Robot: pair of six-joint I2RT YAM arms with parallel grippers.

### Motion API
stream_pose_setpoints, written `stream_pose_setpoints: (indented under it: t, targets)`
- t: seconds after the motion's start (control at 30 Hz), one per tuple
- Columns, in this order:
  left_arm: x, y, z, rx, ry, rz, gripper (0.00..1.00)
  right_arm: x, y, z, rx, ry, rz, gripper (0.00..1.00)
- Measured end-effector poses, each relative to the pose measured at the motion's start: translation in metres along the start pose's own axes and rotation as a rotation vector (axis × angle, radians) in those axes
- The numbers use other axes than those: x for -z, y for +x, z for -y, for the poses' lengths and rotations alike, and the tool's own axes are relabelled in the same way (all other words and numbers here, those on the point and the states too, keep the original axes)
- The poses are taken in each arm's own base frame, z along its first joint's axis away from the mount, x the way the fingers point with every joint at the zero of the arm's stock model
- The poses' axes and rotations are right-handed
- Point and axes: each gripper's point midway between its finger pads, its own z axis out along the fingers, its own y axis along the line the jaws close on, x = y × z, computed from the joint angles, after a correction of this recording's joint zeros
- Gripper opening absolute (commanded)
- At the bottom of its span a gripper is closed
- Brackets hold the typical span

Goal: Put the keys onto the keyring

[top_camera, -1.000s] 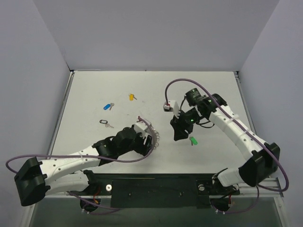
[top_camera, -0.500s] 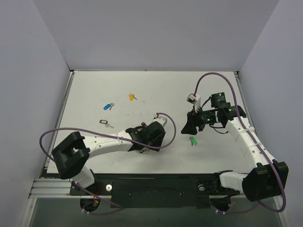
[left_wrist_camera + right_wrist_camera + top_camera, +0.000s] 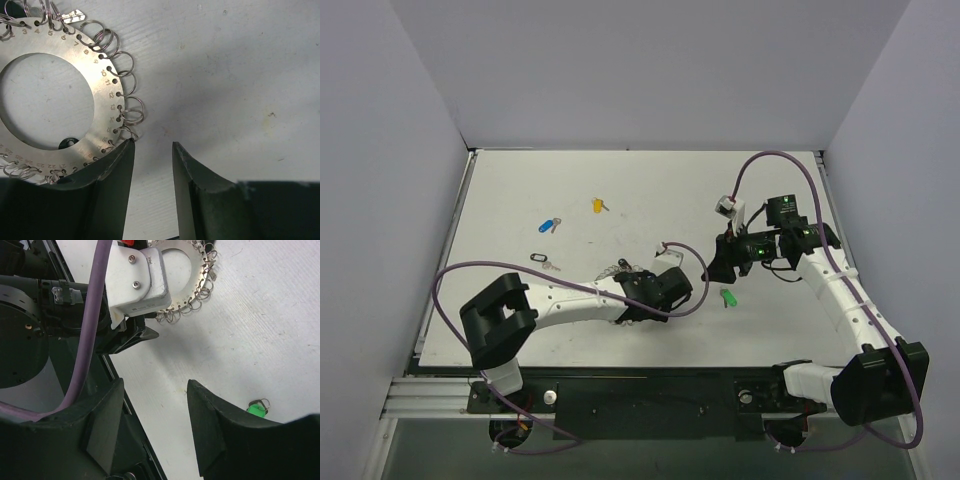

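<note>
The keyring, a flat silvery hoop edged with wire loops, lies on the white table under my left wrist; a few of its loops show in the top view. My left gripper is open. Its left finger overlaps the hoop's rim, with bare table between the jaws. My right gripper hangs open over bare table just up-left of the green key. The yellow key, blue key and black key lie far left.
The left arm's white camera block covers part of the keyring in the right wrist view. Purple cables loop over both arms. The table's black front rail runs along the near edge.
The left arm has folded up and its gripper has swung right to the keyring, jaws narrowing. The right gripper drew back to the right early on and has since held still.
</note>
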Motion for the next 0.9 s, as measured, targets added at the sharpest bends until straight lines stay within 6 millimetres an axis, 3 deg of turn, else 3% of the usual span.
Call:
stream_pose_setpoints:
  t: [0.33, 0.5, 0.7, 0.9]
  targets:
    - [0.002, 0.005, -0.004, -0.019, -0.007, -0.013, 0.45, -0.001, 0.001, 0.001, 0.005, -0.001, -0.004, 0.49]
    - [0.015, 0.015, -0.022, -0.018, 0.009, 0.006, 0.49, -0.004, 0.005, 0.002, 0.01, -0.015, -0.017, 0.48]
    - [0.041, 0.003, -0.042, 0.062, 0.078, 0.102, 0.5, -0.017, 0.018, -0.003, 0.018, -0.061, -0.071, 0.48]
    - [0.047, 0.006, -0.063, 0.156, 0.105, 0.151, 0.47, -0.037, 0.031, -0.014, 0.041, -0.107, -0.141, 0.47]
